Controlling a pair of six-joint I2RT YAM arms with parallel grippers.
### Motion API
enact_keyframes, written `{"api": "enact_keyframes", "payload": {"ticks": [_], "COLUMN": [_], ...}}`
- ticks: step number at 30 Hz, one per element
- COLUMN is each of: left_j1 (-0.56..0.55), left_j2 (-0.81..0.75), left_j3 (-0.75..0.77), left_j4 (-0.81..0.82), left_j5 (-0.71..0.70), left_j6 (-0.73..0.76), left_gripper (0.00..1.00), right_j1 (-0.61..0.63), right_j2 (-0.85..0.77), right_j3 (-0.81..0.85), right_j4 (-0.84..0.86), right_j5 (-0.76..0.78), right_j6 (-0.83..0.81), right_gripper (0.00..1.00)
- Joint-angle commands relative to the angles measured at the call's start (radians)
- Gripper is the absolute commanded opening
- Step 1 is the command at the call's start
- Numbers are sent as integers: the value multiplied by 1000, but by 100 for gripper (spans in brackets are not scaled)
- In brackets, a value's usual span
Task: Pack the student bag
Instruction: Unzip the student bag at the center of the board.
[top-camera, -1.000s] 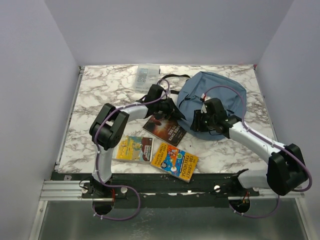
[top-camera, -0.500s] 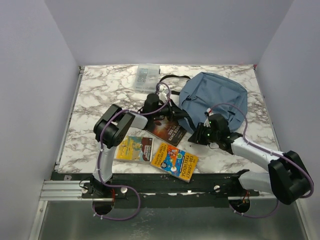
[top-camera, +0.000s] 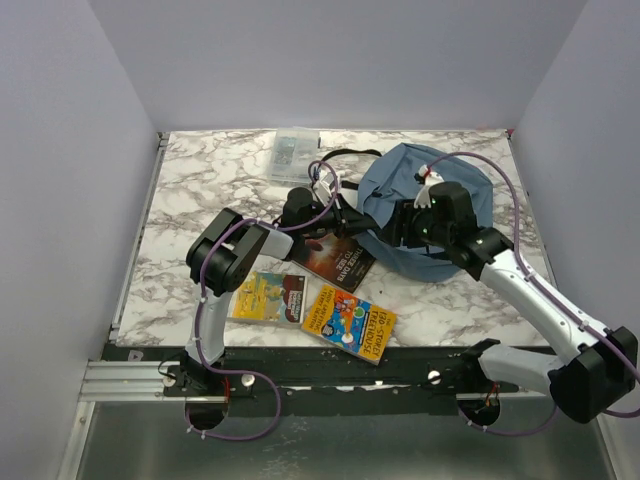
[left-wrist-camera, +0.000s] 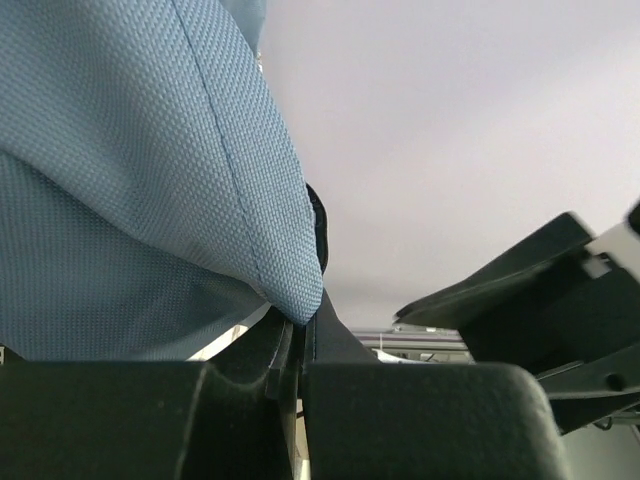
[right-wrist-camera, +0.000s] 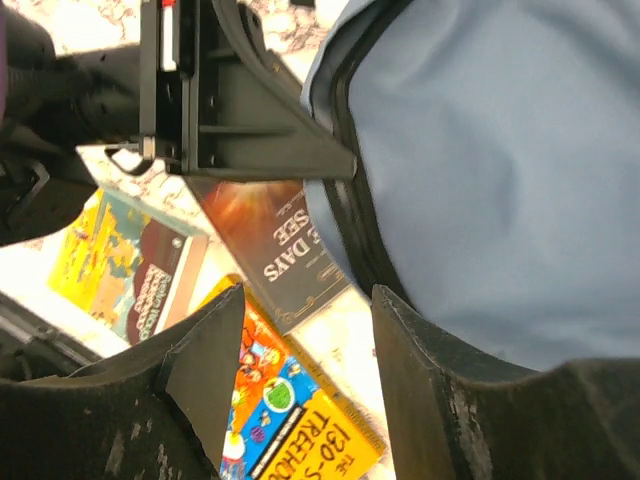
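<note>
The marble table (top-camera: 200, 180) is shut in by plain walls on the left, far and right sides, and the arm bases line its near edge. The widest bare stretch is the left half, from the far left corner down to the near left. There is also a free strip near right, between the bag and the right arm's base.

A clear plastic box (top-camera: 292, 155) sits at the far edge, left of centre. Three books crowd the near middle: a dark book (top-camera: 335, 258) touching the bag's near left edge, a yellow book (top-camera: 268, 297) to its near left, and an orange-and-yellow book (top-camera: 350, 320) nearest the bases.

The student bag (top-camera: 395, 180) lies at the far right, with its right side close to the table's right edge. A black strap (top-camera: 345, 155) trails off to its far left.

The left gripper (left-wrist-camera: 295, 345) is pressed together on the bag's left edge, with blue fabric and black trim pinched between its fingers. The right gripper (right-wrist-camera: 308, 295) is about half open and holds nothing. It hangs just above the bag's near left rim and the dark book, close beside the left gripper.
</note>
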Motion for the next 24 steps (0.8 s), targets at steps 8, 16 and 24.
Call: {"api": "enact_keyframes", "payload": {"ticks": [8, 16, 24], "left_j1": [3, 3, 0], "left_j2": [-8, -13, 20], "left_j3": [22, 38, 73], "left_j4": [84, 75, 68], "left_j5": [57, 79, 94], "left_j6": [46, 37, -24], "left_gripper": [0, 0, 0], "right_j1": [4, 4, 19], "right_j2": [218, 256, 244], "right_j3": [162, 82, -14], "right_j4": [-188, -82, 95], "right_j5": [207, 145, 61], "right_j6": [-236, -240, -230], "right_gripper": [58, 58, 64]}}
